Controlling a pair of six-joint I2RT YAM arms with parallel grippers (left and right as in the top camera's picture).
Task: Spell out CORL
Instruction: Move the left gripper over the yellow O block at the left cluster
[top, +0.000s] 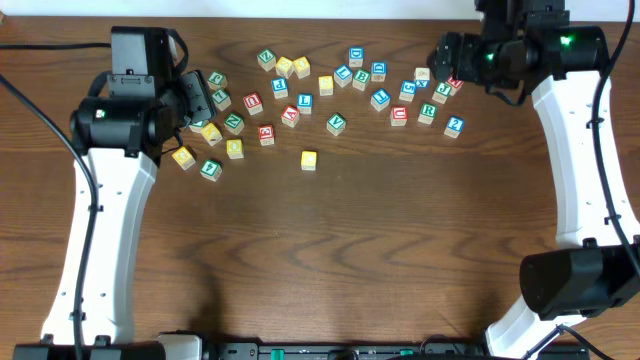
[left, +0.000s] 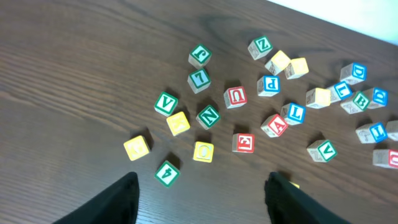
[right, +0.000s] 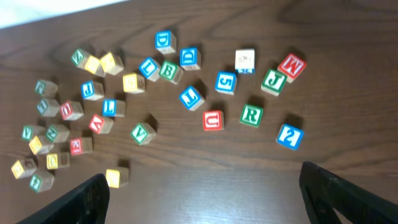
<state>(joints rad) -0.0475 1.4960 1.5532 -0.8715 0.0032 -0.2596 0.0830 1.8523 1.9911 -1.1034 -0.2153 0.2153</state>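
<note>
Several wooden letter blocks lie scattered across the far half of the brown table (top: 330, 250). A green R block (top: 428, 111) lies at the right, also in the right wrist view (right: 251, 114). A blue L block (top: 304, 101) and a yellow O block (top: 234, 148) lie further left, both in the left wrist view: L (left: 295, 112), O (left: 203, 151). I cannot make out a C block. My left gripper (top: 197, 98) (left: 202, 193) is open and empty over the left cluster. My right gripper (top: 446, 62) (right: 202, 190) is open and empty above the right cluster.
A lone yellow block (top: 308, 159) sits nearer than the others, also in the right wrist view (right: 115, 177). A red U block (right: 212, 120) and a blue 2 block (right: 290, 135) lie close to the R. Both white arms run down the table's sides.
</note>
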